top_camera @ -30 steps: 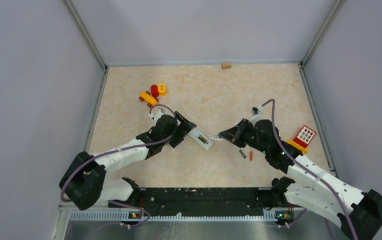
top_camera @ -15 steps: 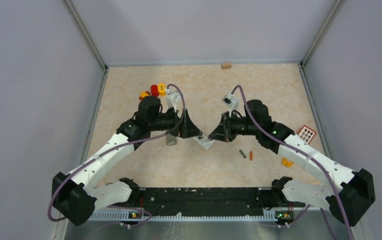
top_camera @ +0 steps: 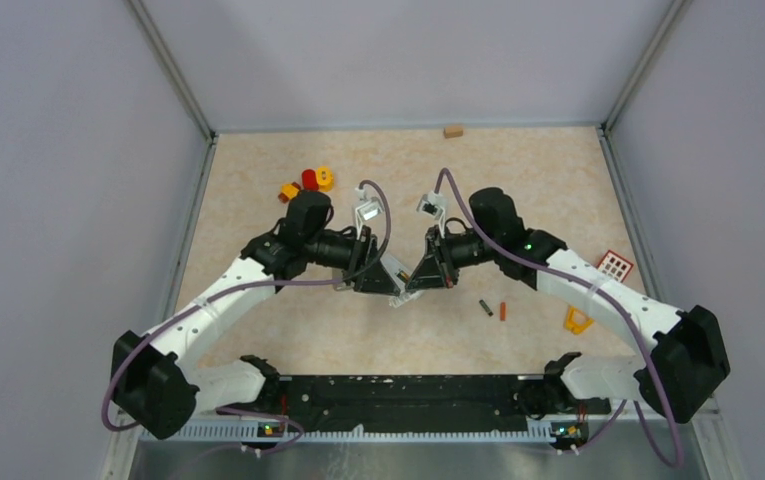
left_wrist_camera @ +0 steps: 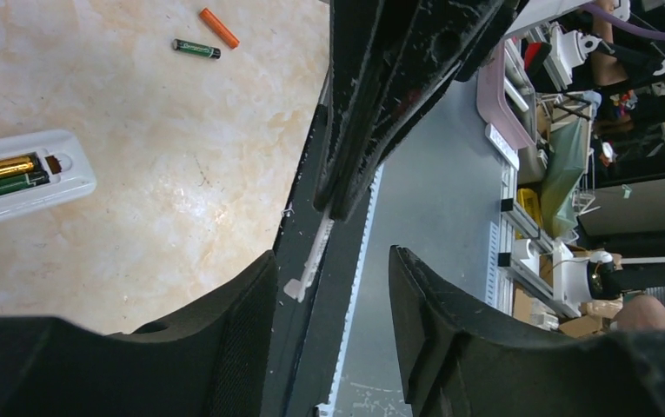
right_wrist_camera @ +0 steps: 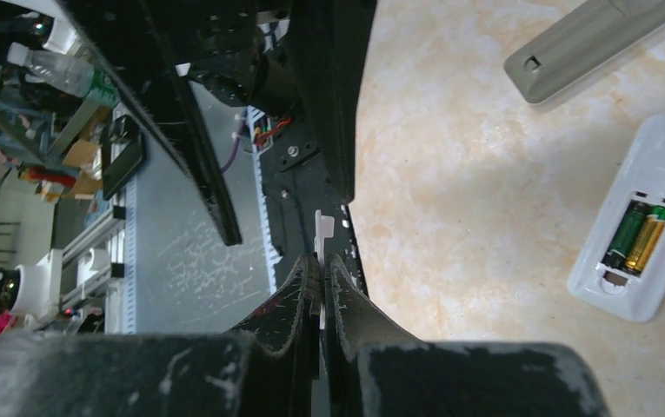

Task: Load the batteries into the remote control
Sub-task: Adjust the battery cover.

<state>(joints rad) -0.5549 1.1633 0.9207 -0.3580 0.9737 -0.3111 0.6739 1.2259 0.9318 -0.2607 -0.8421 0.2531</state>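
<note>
The white remote (right_wrist_camera: pixel 637 234) lies face down with its compartment open, a green and a gold battery inside; it also shows in the left wrist view (left_wrist_camera: pixel 16 178) and, mostly hidden under the grippers, in the top view (top_camera: pixel 396 297). Two loose batteries lie right of it: a dark one (top_camera: pixel 486 308) (left_wrist_camera: pixel 196 49) and an orange one (top_camera: pixel 502 311) (left_wrist_camera: pixel 218 16). My right gripper (right_wrist_camera: pixel 322 259) (top_camera: pixel 415 279) is shut on a thin white battery cover (right_wrist_camera: pixel 323 226) held edge-on above the table. My left gripper (left_wrist_camera: pixel 330 261) (top_camera: pixel 386 274) is open and empty, facing the right one closely.
A grey remote (right_wrist_camera: pixel 589 39) lies left of the white one. Red and yellow toy blocks (top_camera: pixel 308 183) sit at the back left, a tan block (top_camera: pixel 452 130) at the far edge, a red-white panel (top_camera: pixel 613 267) and an orange piece (top_camera: pixel 577 320) at the right.
Both arms have swung inward and raised their wrists. The two grippers now meet tip to tip above the white remote. The right one still holds the cover.
</note>
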